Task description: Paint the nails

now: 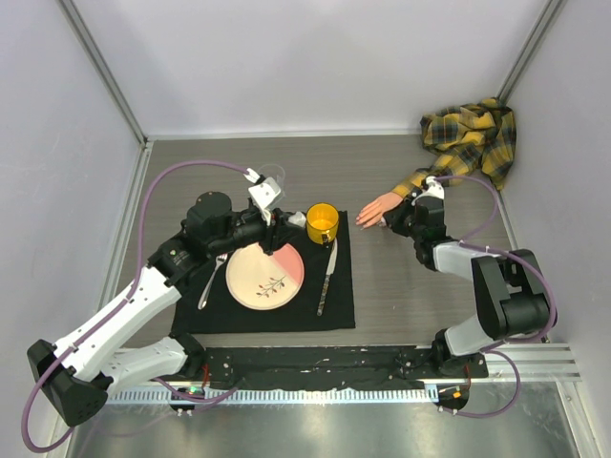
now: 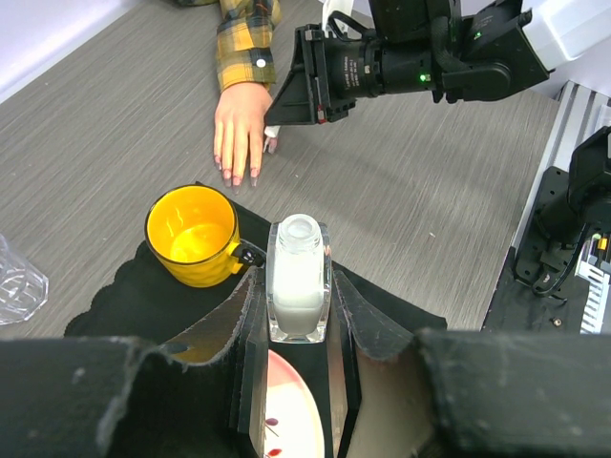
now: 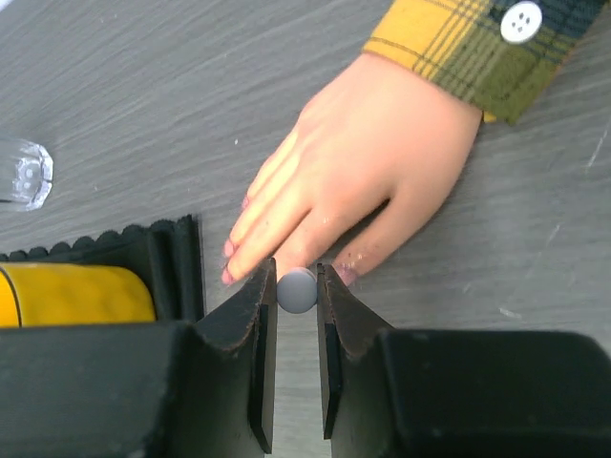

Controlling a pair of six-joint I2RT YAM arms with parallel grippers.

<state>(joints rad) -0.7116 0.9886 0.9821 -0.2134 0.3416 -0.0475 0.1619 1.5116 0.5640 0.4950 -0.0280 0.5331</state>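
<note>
The pale mannequin hand (image 1: 378,209) in a yellow-and-black plaid sleeve (image 3: 458,57) lies palm down on the table; its small pinkish nails (image 3: 229,263) show at the fingertips. My right gripper (image 3: 297,286) is shut on a small round grey-white cap (image 3: 297,291), held right over the fingertips, between the fingers and the thumb. My left gripper (image 2: 299,320) is shut on a clear square bottle (image 2: 299,281) of white liquid, its neck open, held above the plate's edge near the yellow cup. The hand also shows in the left wrist view (image 2: 241,119).
A black placemat (image 1: 329,315) carries a pink-and-cream plate (image 1: 264,275), a knife (image 1: 327,279), a fork (image 1: 212,280) and a yellow cup (image 1: 323,223). A clear glass (image 2: 17,281) stands behind the mat. The plaid shirt (image 1: 473,134) is bunched in the back right corner.
</note>
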